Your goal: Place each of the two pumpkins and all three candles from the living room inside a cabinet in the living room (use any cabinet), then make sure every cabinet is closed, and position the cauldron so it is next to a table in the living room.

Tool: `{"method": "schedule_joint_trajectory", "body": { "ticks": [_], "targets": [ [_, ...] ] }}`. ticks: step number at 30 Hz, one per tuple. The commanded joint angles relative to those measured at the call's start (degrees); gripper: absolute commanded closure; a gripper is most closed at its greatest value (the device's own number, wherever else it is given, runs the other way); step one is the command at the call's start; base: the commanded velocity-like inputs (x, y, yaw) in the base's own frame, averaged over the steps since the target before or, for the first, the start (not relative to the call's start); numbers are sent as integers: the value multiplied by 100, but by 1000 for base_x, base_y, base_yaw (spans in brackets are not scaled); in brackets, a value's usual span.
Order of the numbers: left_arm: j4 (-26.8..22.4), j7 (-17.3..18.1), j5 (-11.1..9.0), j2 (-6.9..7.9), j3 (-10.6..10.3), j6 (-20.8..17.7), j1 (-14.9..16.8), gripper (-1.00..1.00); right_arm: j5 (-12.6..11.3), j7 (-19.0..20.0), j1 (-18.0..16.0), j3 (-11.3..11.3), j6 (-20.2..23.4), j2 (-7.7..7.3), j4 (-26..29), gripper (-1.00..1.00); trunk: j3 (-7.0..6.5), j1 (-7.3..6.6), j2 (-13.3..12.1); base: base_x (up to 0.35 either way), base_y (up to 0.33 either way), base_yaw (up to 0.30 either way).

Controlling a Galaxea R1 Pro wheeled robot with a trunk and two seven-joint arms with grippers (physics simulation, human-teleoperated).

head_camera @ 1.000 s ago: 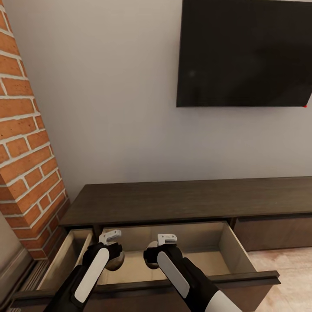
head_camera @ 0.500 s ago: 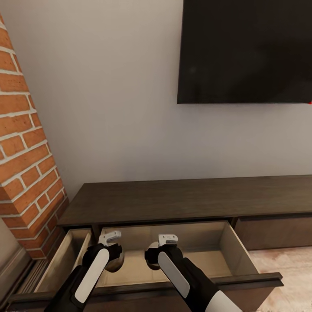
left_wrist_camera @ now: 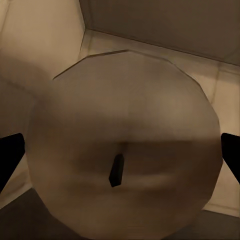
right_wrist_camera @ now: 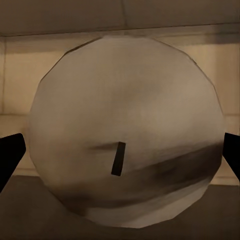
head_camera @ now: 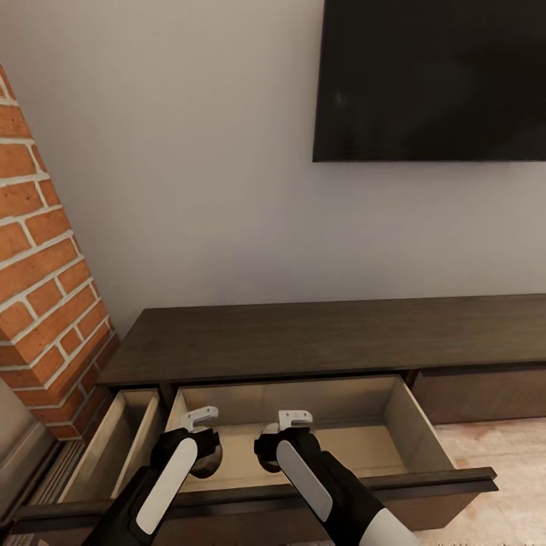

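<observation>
A pale candle point(left_wrist_camera: 122, 155) is clamped between the left gripper point(head_camera: 199, 447) fingers, a second candle point(right_wrist_camera: 125, 135) between the right gripper point(head_camera: 282, 446) fingers; both are held over the cabinet's point(head_camera: 318, 341) open drawer point(head_camera: 356, 425).

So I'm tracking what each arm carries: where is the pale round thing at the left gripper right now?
The pale round object sits between the left gripper's fingers over the cabinet's open drawer, beside the right gripper.

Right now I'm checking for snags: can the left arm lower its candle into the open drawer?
Probably yes. The left gripper holds its candle over the open drawer of the cabinet, with the drawer's bare bottom below; the right gripper holds its own candle alongside.
</observation>
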State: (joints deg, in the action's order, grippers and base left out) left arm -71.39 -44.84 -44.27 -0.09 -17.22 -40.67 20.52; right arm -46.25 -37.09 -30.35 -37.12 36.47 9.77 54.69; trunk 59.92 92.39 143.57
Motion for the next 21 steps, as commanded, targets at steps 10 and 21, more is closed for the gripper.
{"method": "schedule_joint_trajectory", "body": {
  "ticks": [10, 21],
  "targets": [
    [-6, -60, -47, 0, -9, 1, 5, 100, -50, -67, -6, -14, -7, 3, 9, 100, 117, 11, 10, 0, 0, 0],
    [-6, -60, -47, -4, -56, 3, 5, 100, -50, -69, -6, -14, -9, 7, 10, 100, 183, 19, 14, 0, 0, 0]
  ]
}}
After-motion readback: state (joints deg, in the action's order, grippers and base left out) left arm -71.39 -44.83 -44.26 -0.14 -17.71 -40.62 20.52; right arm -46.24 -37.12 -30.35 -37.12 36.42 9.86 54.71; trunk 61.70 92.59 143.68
